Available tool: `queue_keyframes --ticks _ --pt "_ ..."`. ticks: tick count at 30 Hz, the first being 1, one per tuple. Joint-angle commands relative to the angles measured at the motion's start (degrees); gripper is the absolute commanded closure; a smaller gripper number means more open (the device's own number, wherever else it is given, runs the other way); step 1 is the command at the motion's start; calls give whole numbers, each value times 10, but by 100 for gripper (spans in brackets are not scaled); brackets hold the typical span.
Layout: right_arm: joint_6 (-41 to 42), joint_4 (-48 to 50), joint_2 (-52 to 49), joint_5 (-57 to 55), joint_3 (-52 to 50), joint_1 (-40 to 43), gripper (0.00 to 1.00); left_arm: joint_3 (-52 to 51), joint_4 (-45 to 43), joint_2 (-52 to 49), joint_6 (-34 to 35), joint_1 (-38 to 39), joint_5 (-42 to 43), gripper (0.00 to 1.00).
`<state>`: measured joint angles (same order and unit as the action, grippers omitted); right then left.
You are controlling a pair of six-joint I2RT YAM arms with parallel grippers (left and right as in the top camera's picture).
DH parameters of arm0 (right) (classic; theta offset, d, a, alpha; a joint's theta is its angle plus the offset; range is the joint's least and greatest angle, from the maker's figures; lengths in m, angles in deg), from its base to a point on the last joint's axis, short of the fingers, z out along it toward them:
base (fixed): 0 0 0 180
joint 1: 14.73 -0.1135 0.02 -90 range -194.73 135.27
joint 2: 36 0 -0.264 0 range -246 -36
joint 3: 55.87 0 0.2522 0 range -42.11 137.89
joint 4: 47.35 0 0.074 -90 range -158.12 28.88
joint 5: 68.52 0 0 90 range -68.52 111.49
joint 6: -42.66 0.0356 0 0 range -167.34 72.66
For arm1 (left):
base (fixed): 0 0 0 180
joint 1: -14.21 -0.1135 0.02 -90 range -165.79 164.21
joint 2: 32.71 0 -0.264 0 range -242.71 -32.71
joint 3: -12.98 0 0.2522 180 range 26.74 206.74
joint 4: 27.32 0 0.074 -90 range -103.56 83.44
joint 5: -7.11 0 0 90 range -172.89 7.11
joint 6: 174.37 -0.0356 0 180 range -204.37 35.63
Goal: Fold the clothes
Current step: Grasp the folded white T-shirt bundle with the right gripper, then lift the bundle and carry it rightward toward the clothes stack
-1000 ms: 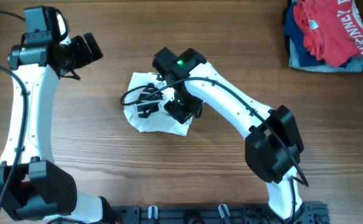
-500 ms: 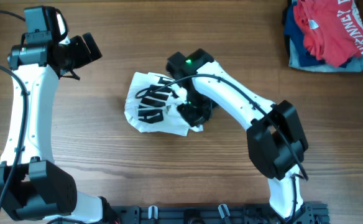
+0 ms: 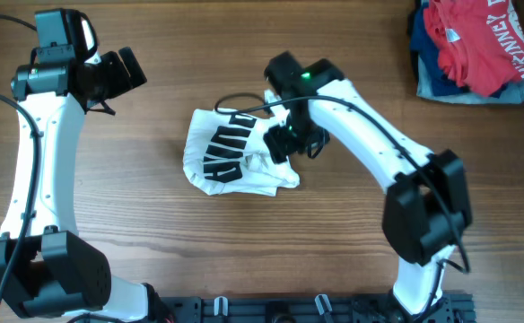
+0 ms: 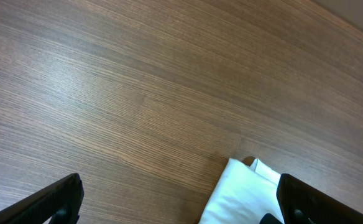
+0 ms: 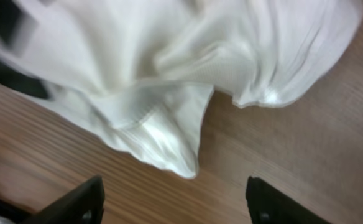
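White T-shirt (image 3: 235,155) sits crumpled mid-table; right gripper (image 3: 291,144) hangs open at its right edge, left gripper (image 3: 118,72) open, far left.

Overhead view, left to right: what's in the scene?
left gripper → white T-shirt → right gripper, over the shirt's right edge → pile of red and blue garments at the far right.
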<state>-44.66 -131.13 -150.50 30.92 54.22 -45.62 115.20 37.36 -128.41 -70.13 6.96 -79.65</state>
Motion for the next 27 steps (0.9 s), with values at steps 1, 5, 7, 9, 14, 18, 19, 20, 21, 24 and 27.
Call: queue_keyframes --ticks 1,5,7,9,14,18,19,20,21,24,27 --pt "-30 57 12 93 7 7 14 -3 -3 -4 -5 -3 -5 0" --pt "-38 108 -8 95 -15 8 5 -3 -3 -4 -5 -3 -5 0" --pt "-37 113 -25 92 -27 8 2 -3 -2 -4 -5 -3 -1 0" --pt "13 113 -43 52 -39 8 0 -3 -2 -4 -5 -3 -1 0" --pt "131 135 -50 -30 -72 13 0 -3 -2 -4 -5 -3 -1 0" --pt "114 181 -51 19 -97 14 0 -3 -2 -4 -5 -3 -1 0" --pt "108 214 -51 41 -110 14 0 -3 -2 -4 -5 -3 -1 0" --pt "106 232 -51 53 -115 14 0 -3 -2 -4 -5 -3 -1 0" --pt "102 241 -51 58 -116 15 0 -3 -2 -4 -5 -3 -1 0" --pt "96 265 -51 90 -116 26 0 -3 2 -4 -5 -3 0 0" --pt "88 280 -51 130 -116 38 0 -3 2 -4 -5 -3 3 0"
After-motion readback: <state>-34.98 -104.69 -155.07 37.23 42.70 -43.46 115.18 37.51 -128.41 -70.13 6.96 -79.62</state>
